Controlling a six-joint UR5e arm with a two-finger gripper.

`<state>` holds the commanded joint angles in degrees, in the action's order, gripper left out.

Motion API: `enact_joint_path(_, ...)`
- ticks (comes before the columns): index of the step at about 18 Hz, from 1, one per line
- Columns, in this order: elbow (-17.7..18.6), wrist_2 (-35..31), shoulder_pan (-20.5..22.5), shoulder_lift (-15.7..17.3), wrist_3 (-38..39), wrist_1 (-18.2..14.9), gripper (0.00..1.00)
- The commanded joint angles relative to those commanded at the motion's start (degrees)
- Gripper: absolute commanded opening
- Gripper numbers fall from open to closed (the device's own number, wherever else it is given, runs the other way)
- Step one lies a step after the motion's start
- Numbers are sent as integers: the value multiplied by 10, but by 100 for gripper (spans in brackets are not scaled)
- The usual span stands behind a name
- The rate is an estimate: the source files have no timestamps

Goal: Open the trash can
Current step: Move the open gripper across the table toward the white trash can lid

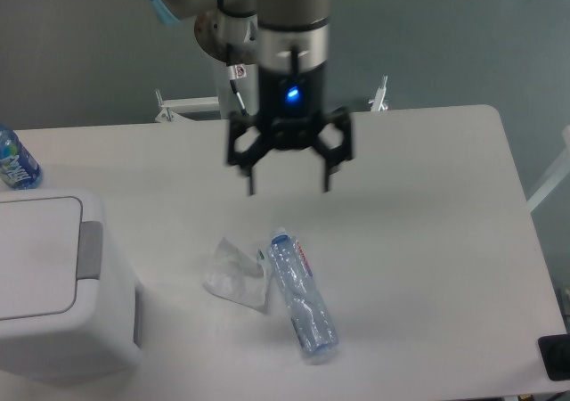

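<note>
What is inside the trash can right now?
Cannot be seen: the trash can has its flat lid shut, hiding the interior. Only the grey tab shows at the lid's edge. The open pincer hangs apart from it.
</note>
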<state>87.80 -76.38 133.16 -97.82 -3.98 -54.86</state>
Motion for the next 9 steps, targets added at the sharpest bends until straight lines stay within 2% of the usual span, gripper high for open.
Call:
enact_joint_path(2, -1, -1, -22, -8, 23, 14, 100)
enact_joint_path(9, -3, 0, -59, -18, 26, 23, 100)
